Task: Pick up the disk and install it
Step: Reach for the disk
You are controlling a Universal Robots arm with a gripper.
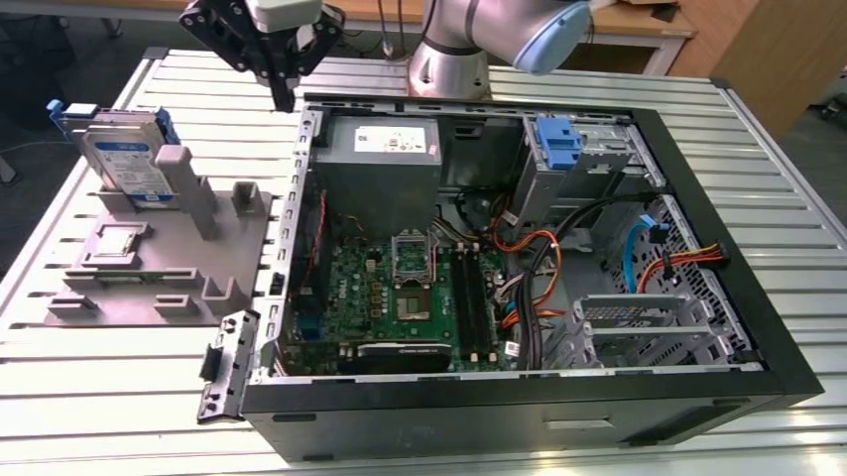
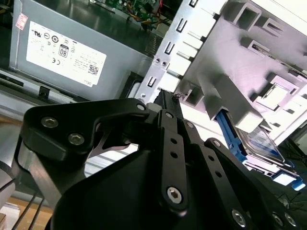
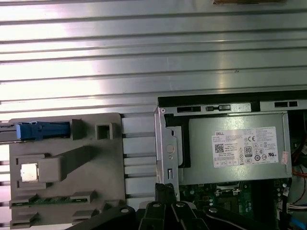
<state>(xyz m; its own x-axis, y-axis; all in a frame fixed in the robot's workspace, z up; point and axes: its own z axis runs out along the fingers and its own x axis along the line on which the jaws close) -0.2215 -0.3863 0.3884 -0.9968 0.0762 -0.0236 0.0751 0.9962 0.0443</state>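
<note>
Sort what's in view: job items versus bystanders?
Job: disk, upright in the grey holder; hand, by the case's corner and holding nothing; open computer case, likely where the disk goes.
Bystanders: power supply, motherboard, cables, blue latch.

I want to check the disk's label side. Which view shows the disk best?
The exterior view: the disk stands upright in the grey holder, label facing the camera. The first wrist view shows its blue edge; the second wrist view, a part behind the holder.
</note>
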